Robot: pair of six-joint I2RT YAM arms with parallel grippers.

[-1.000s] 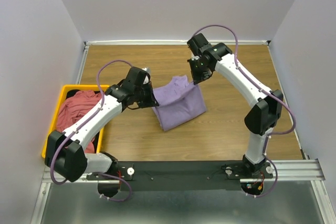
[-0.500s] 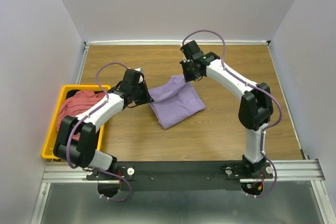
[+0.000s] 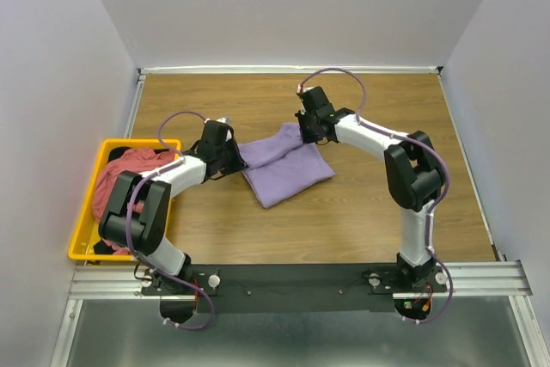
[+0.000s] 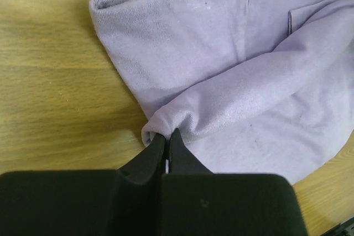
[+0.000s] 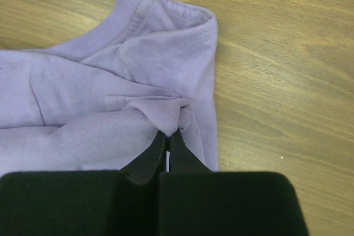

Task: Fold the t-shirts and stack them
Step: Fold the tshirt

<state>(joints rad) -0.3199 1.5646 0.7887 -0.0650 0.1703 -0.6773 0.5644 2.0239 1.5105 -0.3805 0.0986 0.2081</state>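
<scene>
Fold step in hand, stacking not yet begun. Plain lavender-purple cloth t-shirt (image 3: 288,171) lying bunched and part-folded on brown wood-grain tabletop (image 3: 369,212), about mid-table, between the two arms. Left black two-finger gripper (image 4: 167,136) down low at the shirt's left edge, jaws closed to a sliver, pinching a rolled fold of fabric at the tips. Right black two-finger gripper (image 5: 167,135) likewise closed down, nipping a small puckered tuft below the ribbed collar (image 5: 138,9), on the garment's far-right side. In overhead view, both wrists close to table level, one on each side of the cloth. Dusty red-pink crumpled shirt (image 3: 120,176) heaped in yellow rectangular plastic bin (image 3: 142,142) at left, well apart from the lavender one. Dark shirt not clearly made out.

Judged: pinched edges brought over the shirt body, fold about to be set down. Next move likely calls for opening both grippers and lifting straight off without dragging the cloth. After that, probably a regrasp for another fold, given the wrinkled surface and uneven outline. Risk: fabric snagging on fingertips at release and undoing the fold.
</scene>
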